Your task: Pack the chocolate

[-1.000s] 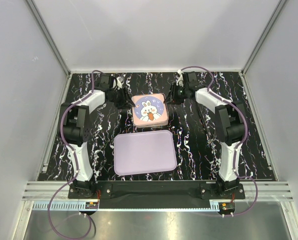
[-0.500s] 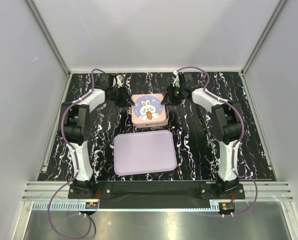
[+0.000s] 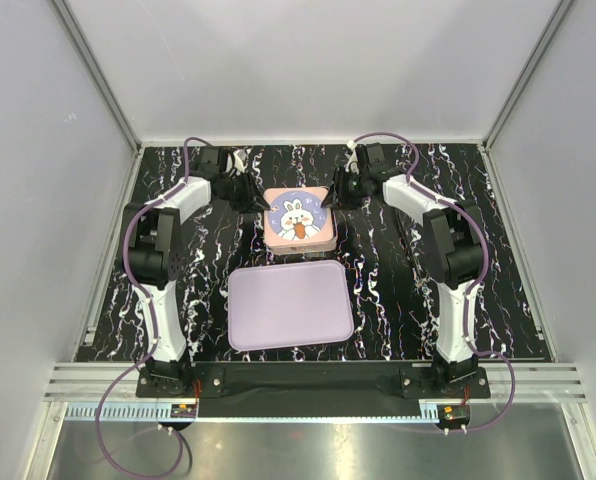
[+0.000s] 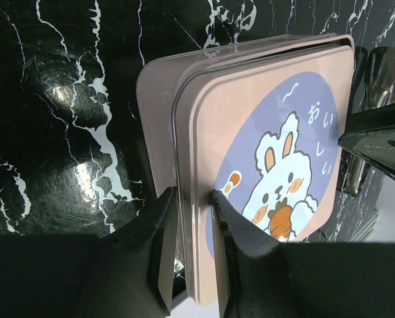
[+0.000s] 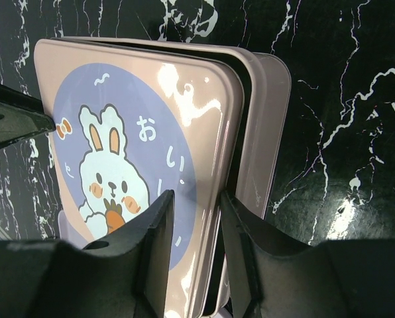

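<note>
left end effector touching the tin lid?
Cannot tell. Left wrist view: left end effector straddles the edge of the lid, but pad contact isn't plain.

The only writing stands on the lid (image 4: 264, 152) of the pink tin (image 4: 159, 99). White Japanese hiragana (image 4: 322, 139) run down the purple oval (image 4: 250, 165) beside the cartoon rabbit (image 4: 280, 172) and read おいしい in the left wrist view. A small white wavy stroke sits just above the first character. In the right wrist view only おい (image 5: 159, 142) reads clearly on the same lid (image 5: 138, 132). From above the characters are too small to read.
</note>
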